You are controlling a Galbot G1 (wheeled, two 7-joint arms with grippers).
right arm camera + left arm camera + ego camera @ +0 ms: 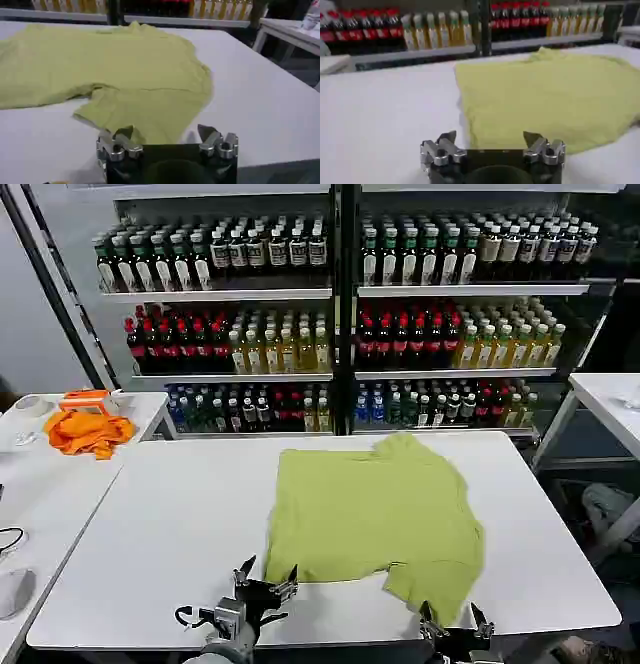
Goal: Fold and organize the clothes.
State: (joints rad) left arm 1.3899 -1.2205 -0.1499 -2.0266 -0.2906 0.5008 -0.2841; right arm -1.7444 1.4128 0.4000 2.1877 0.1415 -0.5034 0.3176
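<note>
starting nearest me, i have both grippers low at the front edge of the white worktop (150, 514), fingers spread and holding nothing: the left gripper (266, 576) sits just short of the shirt's near left hem, the right gripper (456, 620) just short of the sleeve that hangs toward me. past them the lime-green t-shirt (375, 519) lies spread on the worktop, mostly flat but skewed, with one sleeve (145, 117) jutting forward on my right and a bump of cloth at the far edge. i judge that no fold has been made yet, so the step in hand is the first pinch. to do it well i'd bring each gripper down onto a single layer at an edge or corner, close firmly, lift both together and keep the cloth taut so it folds without bunching. farther off, an orange cloth (88, 431) lies on the side table at my left, and bottle shelves (340, 294) stand behind.
</note>
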